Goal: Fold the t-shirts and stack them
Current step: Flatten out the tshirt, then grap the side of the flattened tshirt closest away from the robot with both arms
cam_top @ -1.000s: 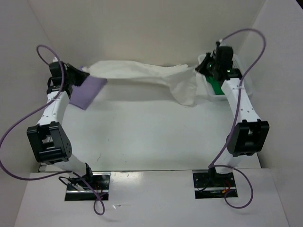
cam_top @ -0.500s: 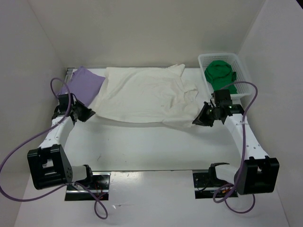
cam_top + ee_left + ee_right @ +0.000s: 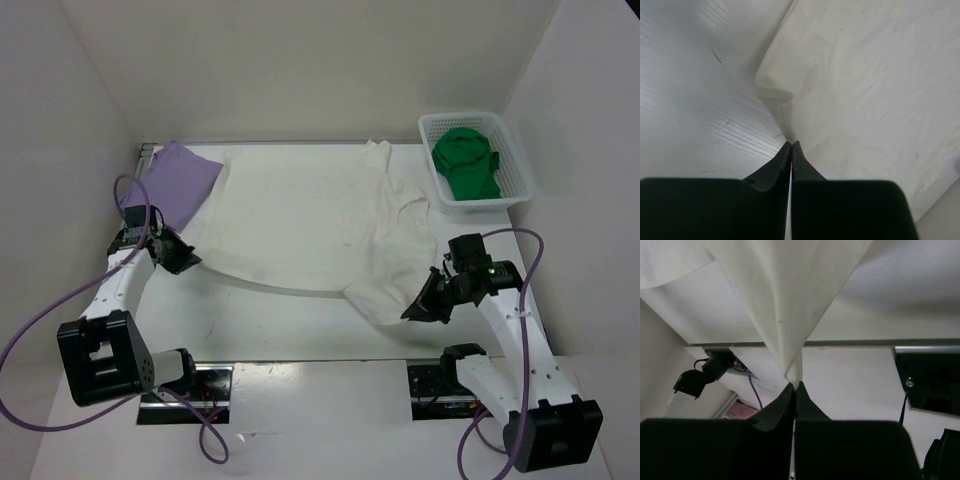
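Observation:
The cream white t-shirt [image 3: 310,220] lies spread over the middle of the table. My left gripper [image 3: 190,258] is shut on its near left corner [image 3: 785,125], a little above the table. My right gripper [image 3: 412,312] is shut on its near right corner [image 3: 790,350] and holds that corner lifted above the table's front. The lavender purple t-shirt [image 3: 180,182] lies flat at the back left, beside the cream one. The bright green t-shirt [image 3: 468,165] sits bunched in the white basket [image 3: 520,165].
The basket stands at the back right corner against the right wall. White walls close in the table on the left, back and right. Purple cables [image 3: 50,300] loop off both arms. The arm bases [image 3: 185,385] sit at the near edge.
Both grippers have swung the cream shirt from hanging stretched at the back down onto the table and pulled its near edge toward the front. The right gripper came further forward.

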Available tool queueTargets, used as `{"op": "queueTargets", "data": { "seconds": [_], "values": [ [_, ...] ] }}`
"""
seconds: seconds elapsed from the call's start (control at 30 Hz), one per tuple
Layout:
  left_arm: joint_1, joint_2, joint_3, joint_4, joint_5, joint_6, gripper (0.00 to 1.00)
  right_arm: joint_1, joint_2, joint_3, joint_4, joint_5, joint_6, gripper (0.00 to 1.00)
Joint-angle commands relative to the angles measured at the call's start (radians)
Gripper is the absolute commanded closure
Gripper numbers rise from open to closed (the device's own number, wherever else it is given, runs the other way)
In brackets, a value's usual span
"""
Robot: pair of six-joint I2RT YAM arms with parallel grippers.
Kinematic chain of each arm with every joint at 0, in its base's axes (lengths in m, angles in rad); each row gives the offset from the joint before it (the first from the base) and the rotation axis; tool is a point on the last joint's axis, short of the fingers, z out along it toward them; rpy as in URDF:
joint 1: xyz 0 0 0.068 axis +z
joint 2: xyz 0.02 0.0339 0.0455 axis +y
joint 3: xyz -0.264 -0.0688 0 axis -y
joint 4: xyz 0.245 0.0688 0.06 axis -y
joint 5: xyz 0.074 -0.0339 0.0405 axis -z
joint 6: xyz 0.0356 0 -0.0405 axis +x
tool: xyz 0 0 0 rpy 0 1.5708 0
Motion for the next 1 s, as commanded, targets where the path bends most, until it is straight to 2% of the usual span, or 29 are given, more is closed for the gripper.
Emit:
{"op": "queueTargets", "data": {
  "seconds": [0.0, 0.17, 0.27, 0.37, 0.57, 0.7, 0.87, 0.97],
  "values": [
    [0.007, 0.021, 0.004, 0.007, 0.03, 0.032, 0.98, 0.009, -0.068, -0.035, -0.103, -0.036, 0.107, 1.0],
    [0.007, 0.041, 0.022, 0.016, 0.041, 0.032, 1.0, 0.009, -0.083, -0.003, 0.001, 0.053, 0.236, 1.0],
    [0.007, 0.052, 0.022, 0.026, 0.041, 0.021, 1.0, 0.009, -0.035, -0.003, 0.107, 0.092, 0.256, 1.0],
    [0.007, 0.07, 0.048, 0.061, 0.041, 0.012, 1.0, 0.009, 0.058, 0.026, 0.231, 0.196, 0.256, 1.0],
    [-0.003, 0.129, 0.094, 0.142, 0.01, -0.011, 1.0, -0.026, 0.293, 0.171, 0.402, 0.325, 0.149, 1.0],
    [-0.012, 0.193, 0.128, 0.185, -0.002, -0.032, 1.0, -0.132, 0.428, 0.261, 0.486, 0.29, 0.067, 1.0],
    [-0.056, 0.254, 0.2, 0.234, -0.019, -0.062, 1.0, -0.142, 0.58, 0.349, 0.555, 0.319, 0.055, 1.0],
    [-0.076, 0.342, 0.254, 0.251, -0.028, -0.062, 1.0, -0.161, 0.656, 0.433, 0.577, 0.329, 0.033, 1.0]
  ]
}}
